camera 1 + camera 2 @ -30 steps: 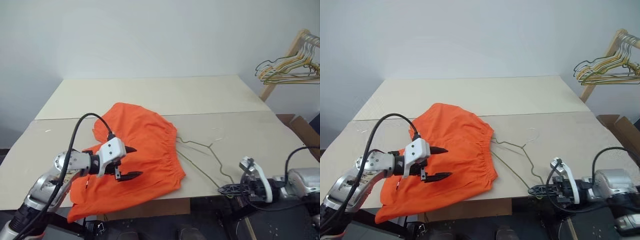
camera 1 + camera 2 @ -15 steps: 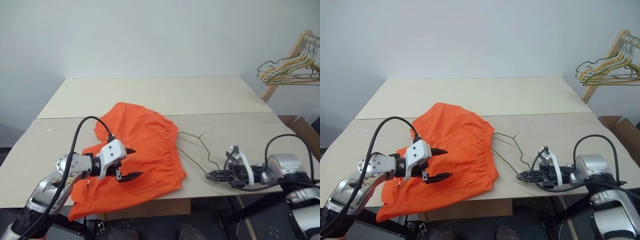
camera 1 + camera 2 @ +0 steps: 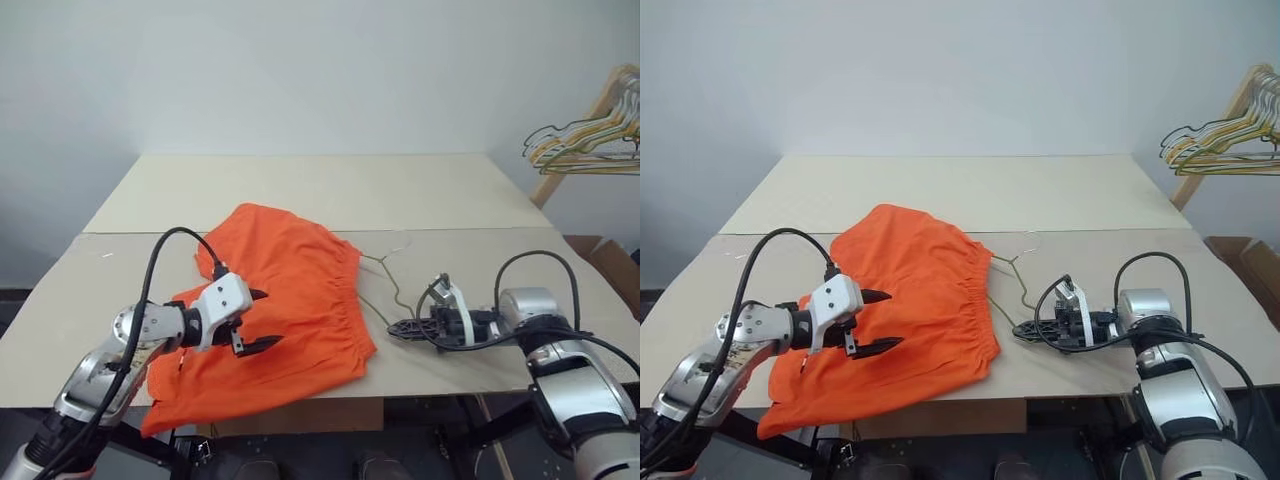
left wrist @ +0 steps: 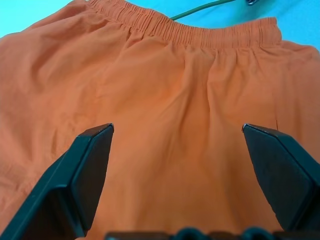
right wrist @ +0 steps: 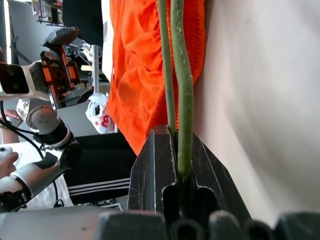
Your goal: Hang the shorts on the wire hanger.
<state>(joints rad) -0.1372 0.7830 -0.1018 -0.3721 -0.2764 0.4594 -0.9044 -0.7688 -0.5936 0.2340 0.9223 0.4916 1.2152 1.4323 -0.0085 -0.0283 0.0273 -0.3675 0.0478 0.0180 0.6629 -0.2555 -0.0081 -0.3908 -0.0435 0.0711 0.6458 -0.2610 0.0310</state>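
Observation:
The orange shorts [image 3: 290, 290] lie flat on the table, waistband toward the right. My left gripper [image 3: 270, 318] hovers just over their middle, open, with nothing between its fingers; the left wrist view has fabric [image 4: 175, 100] spread below the gripper [image 4: 176, 129]. My right gripper [image 3: 393, 327] lies low over the table just right of the waistband, pointing left, shut on the wire hanger [image 5: 181, 75]. The thin olive wire runs from the jaws toward the waistband, and its hook lies farther back on the table.
The table [image 3: 300, 190] is two pale boards, its front edge close under both arms. A bunch of pale wire hangers [image 3: 585, 150] hangs on a wooden rack at far right. A cardboard box [image 3: 610, 260] sits beside the table's right edge.
My right gripper has carried the wire hanger leftward across the table, from near the front right edge to beside the waistband. The left gripper has stayed over the shorts.

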